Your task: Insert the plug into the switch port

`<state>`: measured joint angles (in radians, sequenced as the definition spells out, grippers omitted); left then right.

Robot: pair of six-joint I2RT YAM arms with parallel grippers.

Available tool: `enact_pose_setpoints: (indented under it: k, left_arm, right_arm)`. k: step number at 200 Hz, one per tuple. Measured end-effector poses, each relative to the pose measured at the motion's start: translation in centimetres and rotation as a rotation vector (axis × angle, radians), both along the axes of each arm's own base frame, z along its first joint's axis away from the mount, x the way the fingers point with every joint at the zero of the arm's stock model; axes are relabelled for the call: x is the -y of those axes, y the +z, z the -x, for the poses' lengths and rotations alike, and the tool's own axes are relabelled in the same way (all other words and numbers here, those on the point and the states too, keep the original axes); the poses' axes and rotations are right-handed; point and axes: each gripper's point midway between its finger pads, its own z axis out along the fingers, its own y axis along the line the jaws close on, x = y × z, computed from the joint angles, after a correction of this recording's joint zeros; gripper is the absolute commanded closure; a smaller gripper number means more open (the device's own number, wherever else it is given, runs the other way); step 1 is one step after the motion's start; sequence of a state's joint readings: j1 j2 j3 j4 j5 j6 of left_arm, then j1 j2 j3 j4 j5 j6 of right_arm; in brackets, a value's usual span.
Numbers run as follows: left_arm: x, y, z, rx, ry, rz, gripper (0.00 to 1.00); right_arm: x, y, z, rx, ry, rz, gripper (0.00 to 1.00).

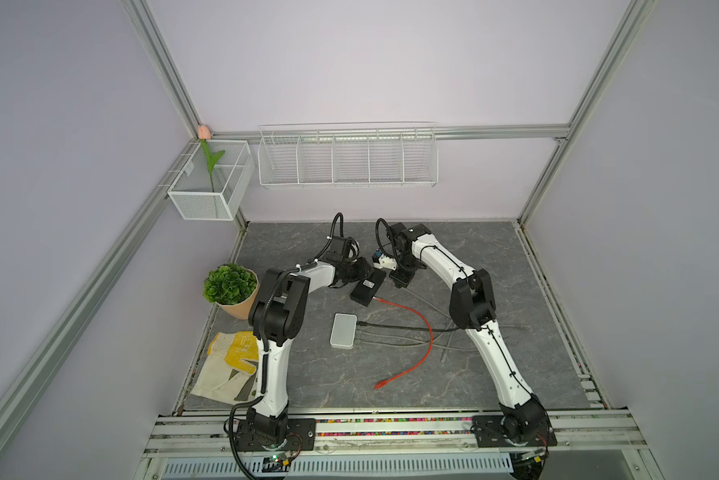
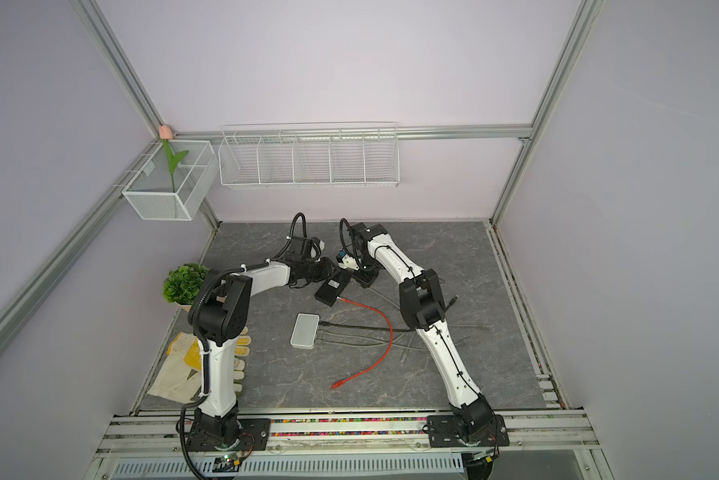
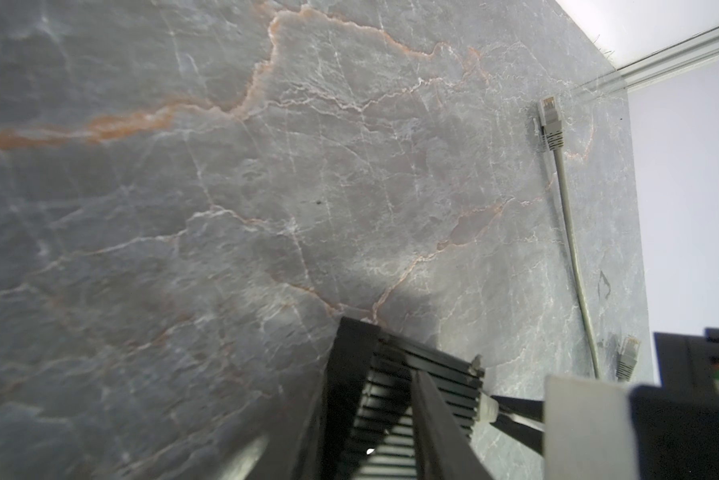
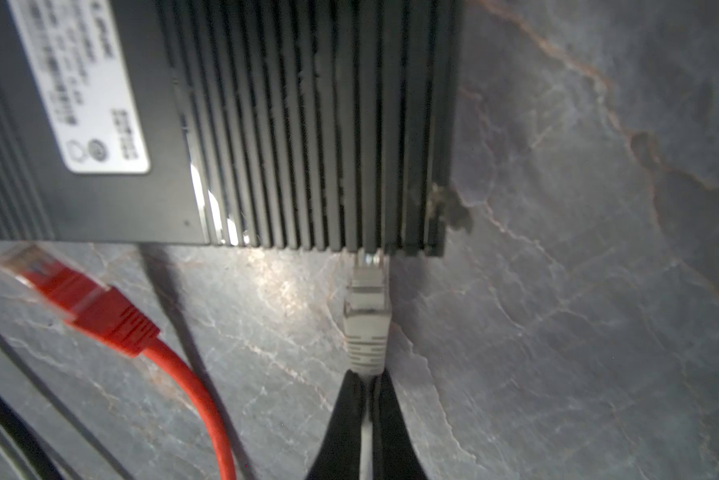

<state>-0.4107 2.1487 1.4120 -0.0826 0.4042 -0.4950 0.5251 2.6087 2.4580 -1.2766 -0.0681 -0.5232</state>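
A: Red cable (image 1: 426,328) nearest, loose on the marble table (image 1: 495,270), one end toward the arm bases, the other just beside the switch, not in it. White box (image 1: 343,330) next, cables running from its side, not our thing

B: Task thing?

A: Grey plug (image 4: 366,320), further back. Nose is at the port face of the black switch (image 4: 266,124), boot fully outside. Seated or not, can't tell from the right wrist view

B: Jaws?

A: Right gripper (image 4: 368,386) clenched on the grey cord right behind the boot, not on the plug body. Left gripper (image 1: 360,270) looks clamped on the switch's far end, bracing it

B: Stage?

A: My guess is the final push, with no latch confirmed

B: Risks?

A: The grip is on soft cord, so a push could buckle it, tip the plug and jam it on the port rim. Cord could also slide through the pads and the plug would stall. If the left hold is weak, the switch skids off on smooth marble

B: Beyond?

A: Wire basket (image 1: 347,160) on the back wall, irrelevant
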Motion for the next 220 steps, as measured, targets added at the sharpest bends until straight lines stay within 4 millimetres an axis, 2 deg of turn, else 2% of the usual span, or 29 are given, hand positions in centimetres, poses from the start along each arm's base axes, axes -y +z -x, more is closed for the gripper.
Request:
enact_pose_setpoints:
  k: [100,220]
  left_arm:
    - [0.0,0.1,-0.1,0.009,-0.006,-0.006,0.69]
    - [0.7,0.2,-0.2,0.022,-0.054,-0.033,0.69]
  right_arm:
    - [-0.7,1.0,0.1,0.022,0.014,-0.008,0.93]
    - [-0.5,0.7,-0.2,0.039,0.012,0.003,0.93]
